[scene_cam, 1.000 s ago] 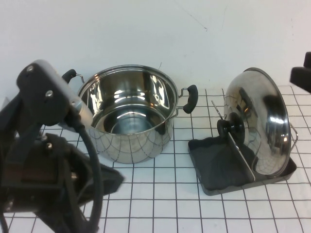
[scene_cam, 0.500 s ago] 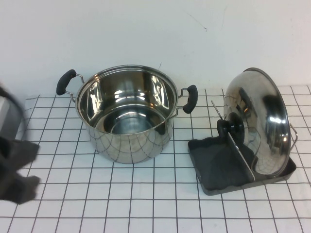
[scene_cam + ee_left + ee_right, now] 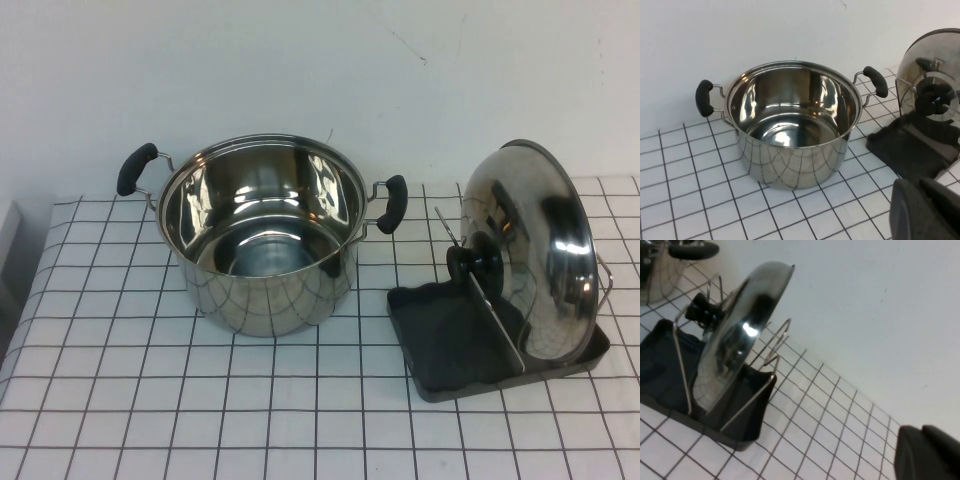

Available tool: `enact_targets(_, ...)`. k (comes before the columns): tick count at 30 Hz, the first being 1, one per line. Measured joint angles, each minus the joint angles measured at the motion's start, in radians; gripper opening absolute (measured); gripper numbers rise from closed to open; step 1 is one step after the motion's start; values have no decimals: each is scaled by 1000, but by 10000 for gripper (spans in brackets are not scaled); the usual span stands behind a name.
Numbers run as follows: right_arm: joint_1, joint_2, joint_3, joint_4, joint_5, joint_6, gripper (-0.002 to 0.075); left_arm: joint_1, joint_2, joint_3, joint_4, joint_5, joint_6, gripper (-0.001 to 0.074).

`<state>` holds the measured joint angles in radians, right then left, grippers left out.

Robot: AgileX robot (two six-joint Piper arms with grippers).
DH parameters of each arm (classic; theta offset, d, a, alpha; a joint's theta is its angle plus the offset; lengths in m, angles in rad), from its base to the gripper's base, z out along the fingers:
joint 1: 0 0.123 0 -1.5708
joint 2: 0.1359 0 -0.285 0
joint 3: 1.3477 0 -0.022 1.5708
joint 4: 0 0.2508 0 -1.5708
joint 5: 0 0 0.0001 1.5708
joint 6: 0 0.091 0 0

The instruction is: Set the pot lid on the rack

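The pot lid [image 3: 545, 250], shiny and domed with a black knob [image 3: 470, 265], stands on edge, leaning in the wire loops of the rack [image 3: 447, 345], whose dark grey tray lies on the right of the checked cloth. Neither arm shows in the high view. In the left wrist view my left gripper [image 3: 925, 210] is shut and empty, held back from the pot [image 3: 795, 125], the lid [image 3: 935, 55] and the rack [image 3: 910, 150]. In the right wrist view my right gripper [image 3: 925, 455] is shut and empty, well off to the side of the lid [image 3: 740, 330] and rack [image 3: 665, 370].
A deep steel pot [image 3: 262, 235] with two black handles stands open at the middle of the cloth, left of the rack. A white wall rises behind the table. The cloth's left edge [image 3: 30, 290] drops off near the pot.
My left arm has pulled back to the left and out of the high view. The right arm's tip at the top right edge has gone too. Lid and pot have not moved.
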<state>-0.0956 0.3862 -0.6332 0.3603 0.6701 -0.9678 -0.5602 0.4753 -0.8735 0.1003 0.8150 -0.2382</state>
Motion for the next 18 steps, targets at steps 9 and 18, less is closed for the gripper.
enact_targets(9, 0, -192, 268, 58, -98, 13, -1, 0, -221, 361, 72, -274, 4, -1)
enact_targets(18, 0, -211, 297, 169, -223, 60, -1, 0, -241, 470, 82, -337, 8, -1)
